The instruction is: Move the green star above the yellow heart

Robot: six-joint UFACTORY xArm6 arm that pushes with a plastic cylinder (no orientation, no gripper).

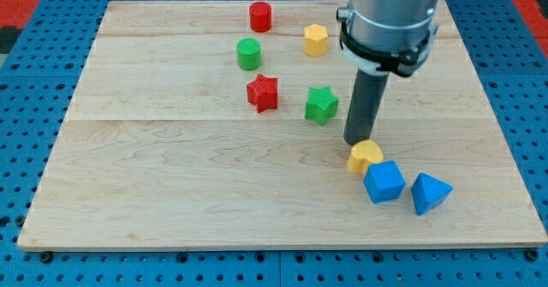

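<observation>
The green star [321,104] lies a little right of the board's middle. The yellow heart [365,157] lies below and to the right of it, touching the blue cube [384,182]. My tip [355,143] is at the heart's upper left edge, to the lower right of the green star and apart from it. The rod rises from there to the grey arm body at the view's top.
A red star [263,92] lies left of the green star. A green cylinder [248,54], a red cylinder [260,17] and a yellow hexagon [315,40] lie toward the view's top. A blue triangular block [428,193] lies right of the blue cube. The wooden board [171,184] sits on a blue pegboard.
</observation>
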